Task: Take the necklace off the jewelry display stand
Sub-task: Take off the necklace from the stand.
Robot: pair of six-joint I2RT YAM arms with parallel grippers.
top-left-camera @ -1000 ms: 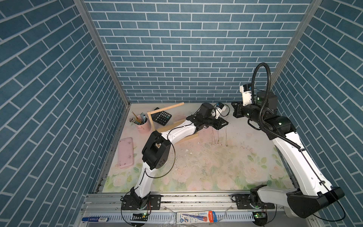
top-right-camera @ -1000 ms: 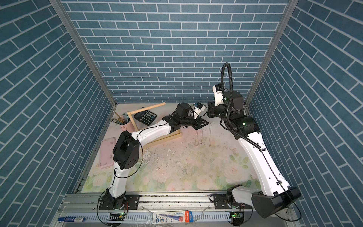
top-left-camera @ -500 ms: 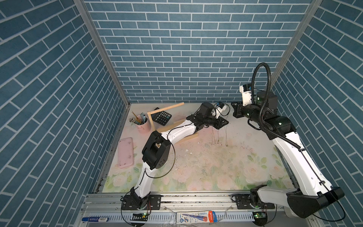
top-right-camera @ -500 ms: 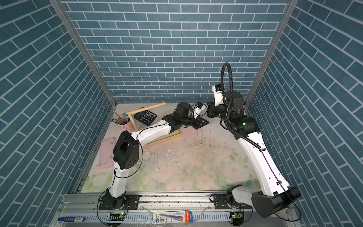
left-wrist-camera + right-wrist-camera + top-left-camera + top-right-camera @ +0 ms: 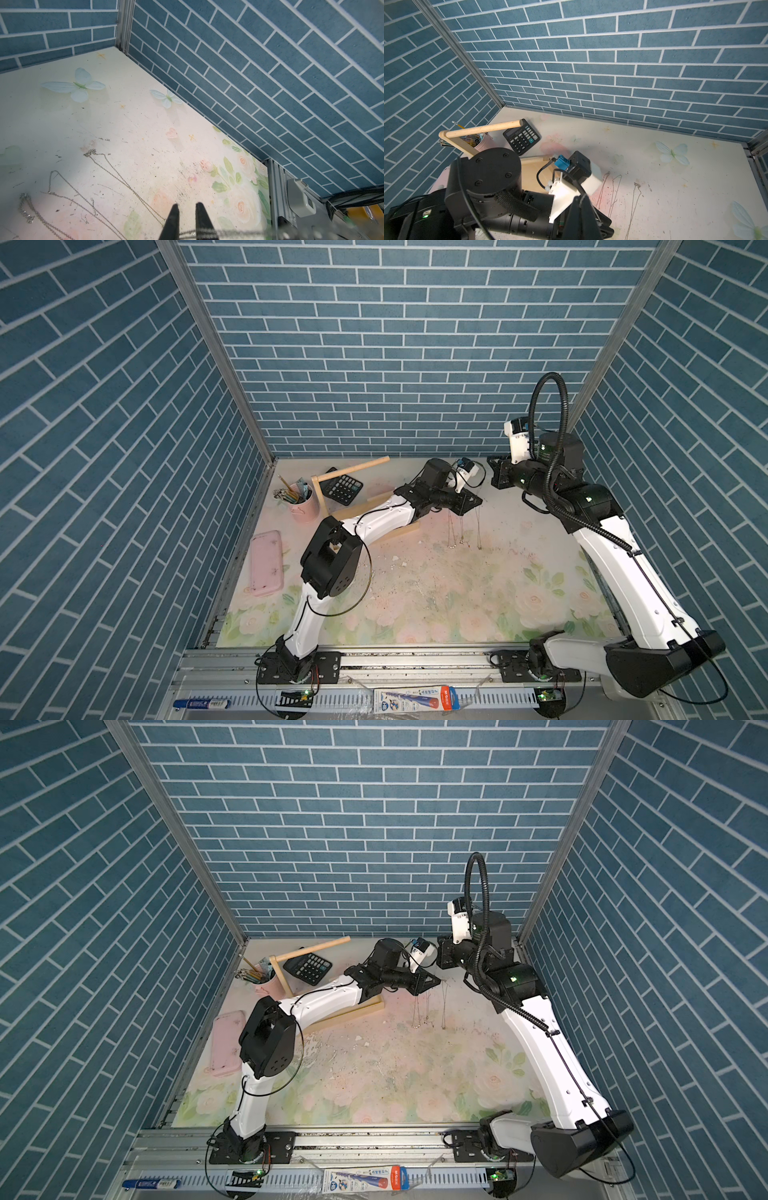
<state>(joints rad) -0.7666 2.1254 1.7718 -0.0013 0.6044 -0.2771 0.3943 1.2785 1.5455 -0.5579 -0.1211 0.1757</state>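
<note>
The necklace (image 5: 478,526) is a thin silver chain. Other chains lie on the floral mat at the back middle, also seen in a top view (image 5: 445,1006). My right gripper (image 5: 581,199) is shut on a strand at its tips, and shows in both top views (image 5: 491,472) (image 5: 441,957). My left gripper (image 5: 187,206) sits just in front of it (image 5: 478,501). Its jaws stand a narrow gap apart, with blurred chain strands crossing between the fingers. The jewelry display stand (image 5: 320,497) of pale wood is at the back left, its base (image 5: 353,1013) partly under my left arm.
A pink pencil cup (image 5: 303,506) and a black calculator (image 5: 343,488) stand by the stand. A pink case (image 5: 268,562) lies along the left wall. The blue brick walls close in the back and both sides, and an aluminium frame post (image 5: 276,197) lines the right edge.
My left gripper's jaws have narrowed around the chain strands. Both arms have stayed almost where they were.
</note>
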